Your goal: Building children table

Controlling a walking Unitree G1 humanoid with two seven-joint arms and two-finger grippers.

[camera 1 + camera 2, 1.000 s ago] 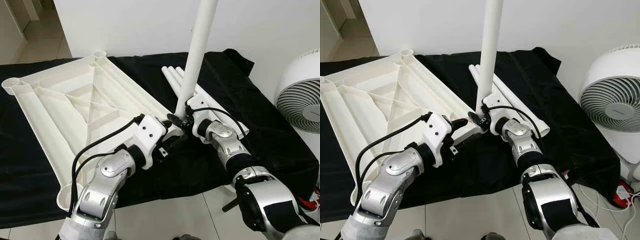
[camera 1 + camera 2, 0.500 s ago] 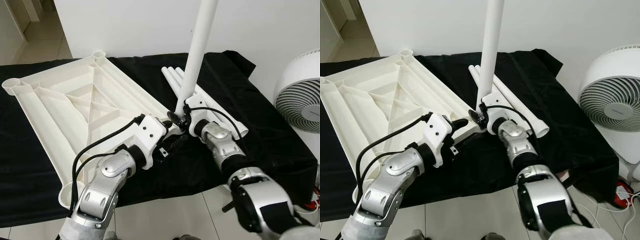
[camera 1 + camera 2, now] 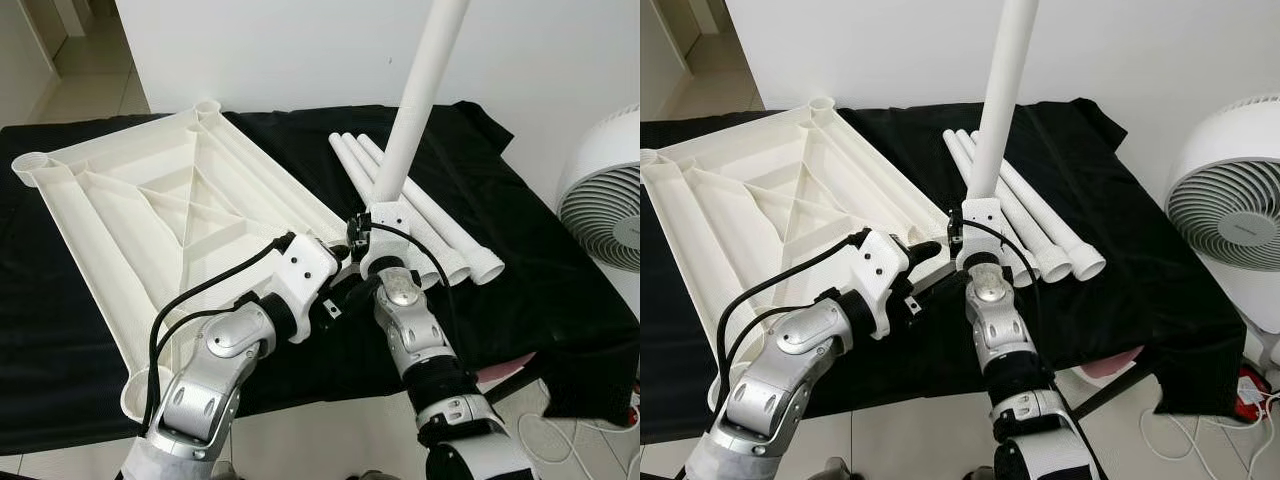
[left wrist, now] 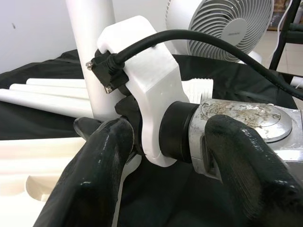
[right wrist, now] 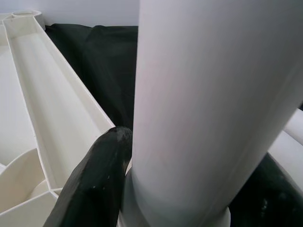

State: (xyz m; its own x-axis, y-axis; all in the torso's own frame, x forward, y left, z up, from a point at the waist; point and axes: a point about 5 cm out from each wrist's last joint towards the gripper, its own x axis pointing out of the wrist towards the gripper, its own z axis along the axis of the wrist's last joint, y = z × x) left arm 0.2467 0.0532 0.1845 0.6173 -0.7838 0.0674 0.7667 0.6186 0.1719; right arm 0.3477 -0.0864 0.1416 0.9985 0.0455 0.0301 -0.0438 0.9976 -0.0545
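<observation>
Head views: stood near-upright, leaning slightly right, white table leg (image 3: 415, 95), its foot at the near corner of the upturned tabletop (image 3: 150, 215). Right wrist view: clamped on that leg, right gripper (image 5: 124, 189). Left wrist view: spread open, left gripper (image 4: 165, 161), holding nothing.

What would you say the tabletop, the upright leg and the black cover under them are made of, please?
Tabletop: likely moulded plastic, matte off-white, with ribs across its underside. Upright leg: probably a plastic tube, smooth and white, like the hollow-ended spare legs. Cover: black fabric, soft and creased.
</observation>
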